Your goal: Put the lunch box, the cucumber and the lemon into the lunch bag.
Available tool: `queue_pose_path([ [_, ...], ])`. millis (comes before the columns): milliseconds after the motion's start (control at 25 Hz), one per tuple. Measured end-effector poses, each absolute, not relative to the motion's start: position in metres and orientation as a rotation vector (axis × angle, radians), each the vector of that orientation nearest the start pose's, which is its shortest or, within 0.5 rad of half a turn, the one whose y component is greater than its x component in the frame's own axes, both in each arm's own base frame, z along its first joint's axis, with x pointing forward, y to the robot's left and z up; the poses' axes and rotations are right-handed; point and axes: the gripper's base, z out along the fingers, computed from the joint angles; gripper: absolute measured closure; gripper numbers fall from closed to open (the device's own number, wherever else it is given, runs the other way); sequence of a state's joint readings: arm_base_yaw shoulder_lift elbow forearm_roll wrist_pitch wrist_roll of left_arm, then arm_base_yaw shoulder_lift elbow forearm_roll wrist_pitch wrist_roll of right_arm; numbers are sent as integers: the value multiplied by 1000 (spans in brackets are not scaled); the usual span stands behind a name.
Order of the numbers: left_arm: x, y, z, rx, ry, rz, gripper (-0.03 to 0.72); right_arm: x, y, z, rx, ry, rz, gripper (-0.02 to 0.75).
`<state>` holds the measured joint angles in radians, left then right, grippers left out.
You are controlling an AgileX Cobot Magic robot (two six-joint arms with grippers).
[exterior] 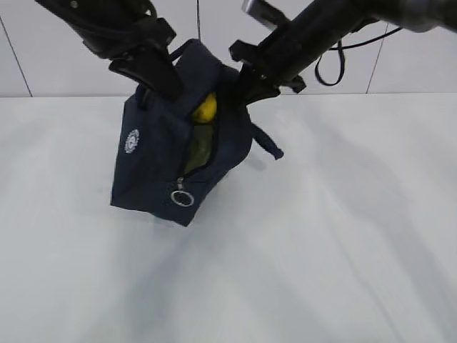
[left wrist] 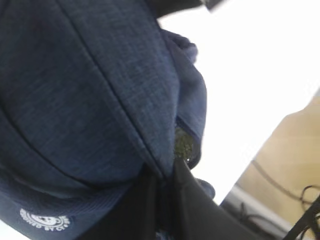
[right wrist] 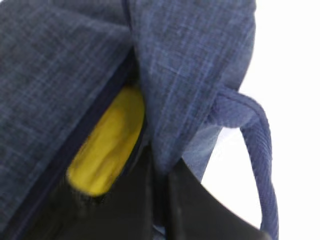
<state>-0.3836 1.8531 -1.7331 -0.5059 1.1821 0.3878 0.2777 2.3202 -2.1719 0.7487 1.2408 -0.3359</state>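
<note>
Hanging tilted over the white worktop (exterior: 321,236), the lunch bag (exterior: 153,161) is held up by both arms, its lower corner at about 6 o'clock close to or touching the surface; which of the two cannot be told. The left end effector (exterior: 153,75) comes in from 11 o'clock and is clamped on the bag's upper edge; in the left wrist view its dark fingers (left wrist: 145,205) pinch a fold of navy fabric between them. The right end effector (exterior: 253,82) comes in from 1 o'clock and is likewise closed on the opposite edge of the opening, its fingers (right wrist: 135,205) squeezing the cloth in the right wrist view.

The zipper gapes, showing the lemon (exterior: 206,108) near the top of the opening, toward 12 o'clock. Below it, something green (exterior: 198,146) fills the gap; whether that is the cucumber or the lunch box lid cannot be made out. The silver ring pull (exterior: 182,198) dangles at the bottom end of the zipper, and the round white logo (exterior: 132,141) sits on the bag's face at 9 o'clock. One loop handle (exterior: 265,143) droops off the bag at 3 o'clock.
</note>
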Motion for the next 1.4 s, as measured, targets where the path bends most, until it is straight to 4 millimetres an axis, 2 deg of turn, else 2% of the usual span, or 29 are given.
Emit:
queue_pose_path([
  [240, 348, -216, 329, 837, 2473, -847, 673, 456, 163, 287, -560, 2605, 832, 720],
  [440, 356, -234, 314, 752, 2464, -1006, 673, 450, 153, 303, -540, 2626, 679, 720],
  [600, 364, -239, 298, 717, 2485, -1019, 673, 450, 151, 302, -519, 2639, 661, 720],
  [720, 369, -241, 286, 709, 2513, -1018, 673, 449, 150, 294, -513, 2670, 663, 720],
  [960, 371, -243, 279, 705, 2527, -1017, 664, 447, 151, 284, -507, 2709, 668, 715],
  [1080, 372, -243, 279, 704, 2529, -1017, 601, 448, 151, 284, -504, 2705, 670, 660],
  [1280, 372, -243, 279, 686, 2535, -1020, 383, 448, 152, 285, -495, 2692, 692, 453],
  [1400, 373, -239, 279, 671, 2555, -1028, 337, 448, 152, 285, -494, 2692, 695, 389],
])
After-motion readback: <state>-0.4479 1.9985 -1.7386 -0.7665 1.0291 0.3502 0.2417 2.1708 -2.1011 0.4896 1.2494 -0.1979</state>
